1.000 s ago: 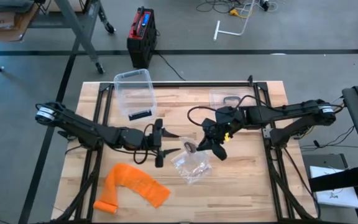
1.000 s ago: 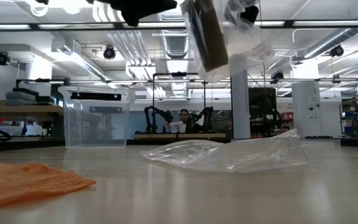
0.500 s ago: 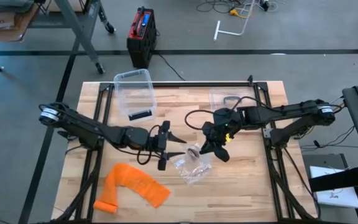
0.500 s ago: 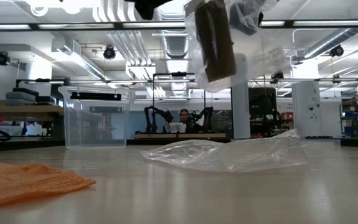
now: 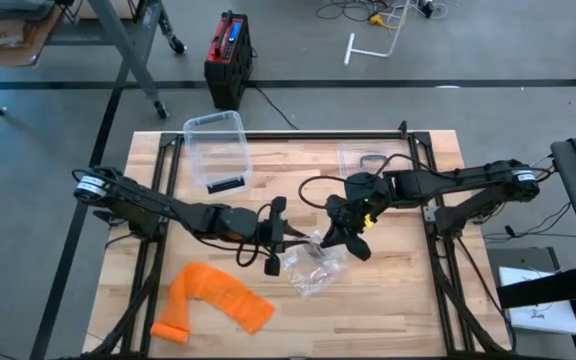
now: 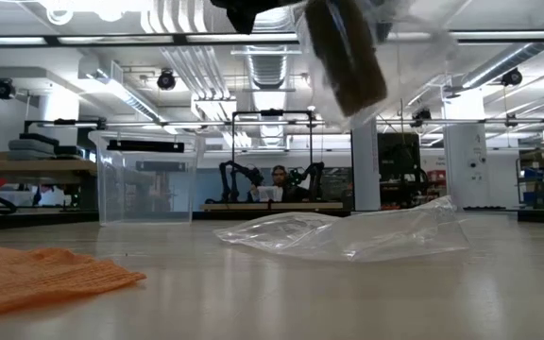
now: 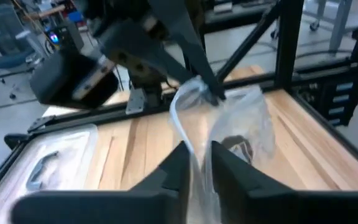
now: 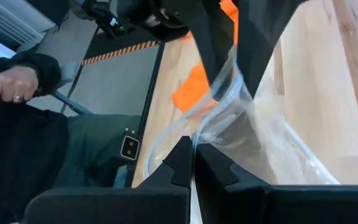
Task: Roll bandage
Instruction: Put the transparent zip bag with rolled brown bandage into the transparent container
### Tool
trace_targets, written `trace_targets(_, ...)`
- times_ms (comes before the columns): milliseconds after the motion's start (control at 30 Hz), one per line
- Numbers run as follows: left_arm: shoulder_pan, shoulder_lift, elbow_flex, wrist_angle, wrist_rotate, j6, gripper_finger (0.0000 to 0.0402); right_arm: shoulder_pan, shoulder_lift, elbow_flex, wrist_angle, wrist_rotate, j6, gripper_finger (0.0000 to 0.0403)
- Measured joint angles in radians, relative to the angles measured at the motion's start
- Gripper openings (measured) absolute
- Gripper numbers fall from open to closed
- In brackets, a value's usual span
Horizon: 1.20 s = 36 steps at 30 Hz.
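Note:
A clear plastic bag [image 5: 313, 262] with a dark roll inside [image 6: 343, 52] hangs above the table's middle, held between both grippers. My left gripper [image 5: 290, 243] reaches in from the table's left and is shut on the bag's rim. My right gripper [image 5: 334, 238] comes from the right and is shut on the rim opposite. The orange bandage [image 5: 213, 300] lies flat on the table near the front left, and no gripper touches it. My left gripper pinches the bag's rim [image 7: 194, 142] between its two fingers, coming roughly level from the table's left. The bag hangs lifted clear of the table. My right gripper pinches the bag's rim [image 8: 199, 132] between its shut fingers, slanting down from the table's right. The film billows out past the fingers, and the bag hangs below them, clear of the table.
A clear plastic box [image 5: 216, 150] stands at the far left of the table. A clear plastic lid lies flat at the far right. The near right of the tabletop [image 5: 398, 300] is bare wood. A seated person [image 8: 17, 81] shows beyond the table.
My left gripper has moved toward the table's right, up to the bag, and its fingers have shut on the bag's rim. The hanging bag has tipped and swung a little, while my right gripper has kept its hold.

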Motion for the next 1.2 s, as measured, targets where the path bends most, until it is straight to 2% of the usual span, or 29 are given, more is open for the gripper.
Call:
trace_targets(100, 0.000, -0.016, 0.016, -0.088, -0.006, -0.019, 0.0007, 0.000, -0.001, 0.032, -0.027, 0.003, -0.010, 0.0008)
trace_targets(167, 0.000, -0.036, 0.033, -0.162, -0.027, -0.031, 0.0008, 0.000, -0.006, 0.070, -0.090, 0.018, -0.034, 0.0022)
trace_targets(233, -0.005, -0.065, 0.042, -0.245, -0.074, -0.036, 0.0003, 0.008, -0.014, 0.123, -0.189, 0.090, -0.057, 0.0041)
trace_targets(367, -0.011, -0.135, 0.040, -0.363, -0.146, -0.069, 0.0001, 0.070, -0.039, 0.218, -0.384, 0.385, -0.113, 0.0087)
trace_targets(500, -0.012, -0.191, 0.039, -0.432, -0.169, -0.115, 0.0001, 0.170, -0.061, 0.225, -0.447, 0.687, -0.147, 0.0128)
trace_targets(633, -0.017, -0.221, 0.026, -0.435, -0.168, -0.132, 0.0000, 0.267, -0.065, 0.160, -0.439, 0.863, -0.168, 0.0156)
trace_targets(833, -0.019, -0.235, 0.010, -0.440, -0.168, -0.137, 0.0000, 0.321, -0.033, 0.068, -0.302, 0.898, -0.163, 0.0174)
trace_targets(1033, -0.019, -0.234, 0.010, -0.409, -0.167, -0.132, 0.0000, 0.307, 0.016, 0.071, -0.213, 0.882, -0.185, 0.0171)
trace_targets(1200, -0.019, -0.234, 0.010, -0.408, -0.166, -0.126, 0.0000, 0.301, 0.042, 0.104, -0.207, 0.880, -0.186, 0.0155)
